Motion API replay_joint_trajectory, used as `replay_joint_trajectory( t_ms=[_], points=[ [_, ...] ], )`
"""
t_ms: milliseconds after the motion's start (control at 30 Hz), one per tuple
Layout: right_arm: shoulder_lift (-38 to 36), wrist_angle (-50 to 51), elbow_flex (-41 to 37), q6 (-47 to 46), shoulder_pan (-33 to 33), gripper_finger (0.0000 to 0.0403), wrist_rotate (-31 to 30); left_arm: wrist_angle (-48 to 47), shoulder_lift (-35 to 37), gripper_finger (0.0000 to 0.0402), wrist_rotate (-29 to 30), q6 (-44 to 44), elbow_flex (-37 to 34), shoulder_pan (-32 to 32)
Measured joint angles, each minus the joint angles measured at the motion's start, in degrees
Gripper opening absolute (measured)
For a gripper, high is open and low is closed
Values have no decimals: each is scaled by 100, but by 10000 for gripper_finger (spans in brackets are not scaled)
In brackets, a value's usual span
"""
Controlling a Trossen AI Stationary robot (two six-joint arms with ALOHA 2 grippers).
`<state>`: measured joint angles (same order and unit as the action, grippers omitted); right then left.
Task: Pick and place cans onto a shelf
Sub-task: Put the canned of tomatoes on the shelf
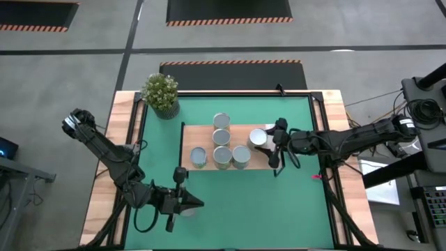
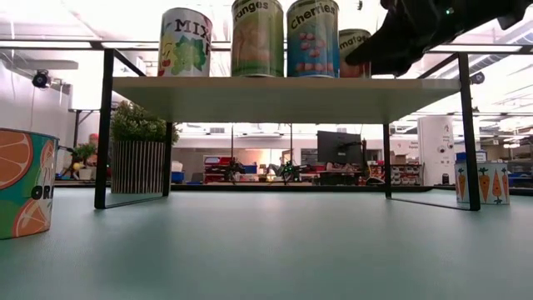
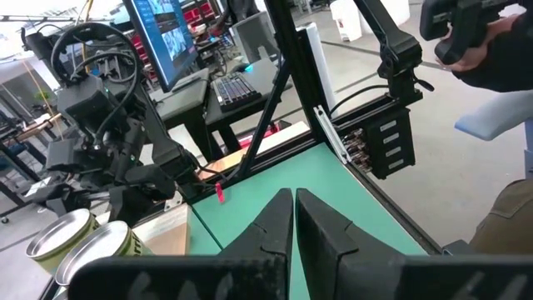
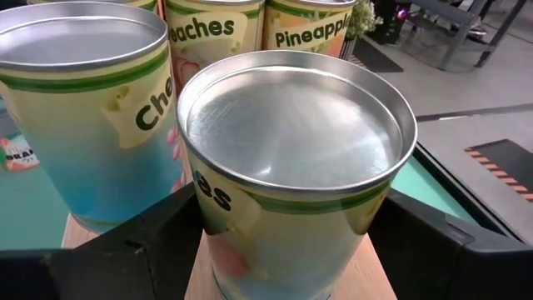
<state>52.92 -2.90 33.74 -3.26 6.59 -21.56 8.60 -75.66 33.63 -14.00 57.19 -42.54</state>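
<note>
The shelf stands mid-table and carries several cans. In the low view their labels show along its top. My right gripper reaches in level from the table's right and is part open around the rightmost can, a tomato can that stands on the board. My left gripper hovers over the mat near the table's front edge, shut and empty. An orange-labelled can and a carrot-labelled can stand on the mat. My right gripper has the tomato can between its two fingers, one on each side of the can's wall, below the rim. The fingers come in level from the table's right. The can is upright with its bottom on the shelf board.
A potted plant stands at the far left corner of the green mat. Cherries, peaches and pineapple cans crowd close behind the tomato can. A person's arm shows beyond the table's front edge.
</note>
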Motion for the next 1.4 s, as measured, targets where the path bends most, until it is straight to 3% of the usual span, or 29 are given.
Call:
replay_joint_trajectory(
  t_ms=[333, 667, 1133, 1400],
  points=[
    [-4, 69, -4, -57, 0, 355, 13, 4, 0, 0, 0, -2, 4, 0],
    [-218, 336, 240, -128, 0, 355, 11, 87, 0, 0, 0, -2, 9, 0],
    [-216, 2482, 1667, -321, 0, 327, 13, 85, 0, 0, 0, -4, 9, 0],
    [-174, 4557, 2580, -1190, 0, 324, 17, 83, 0, 0, 0, -7, 9, -2]
  ],
)
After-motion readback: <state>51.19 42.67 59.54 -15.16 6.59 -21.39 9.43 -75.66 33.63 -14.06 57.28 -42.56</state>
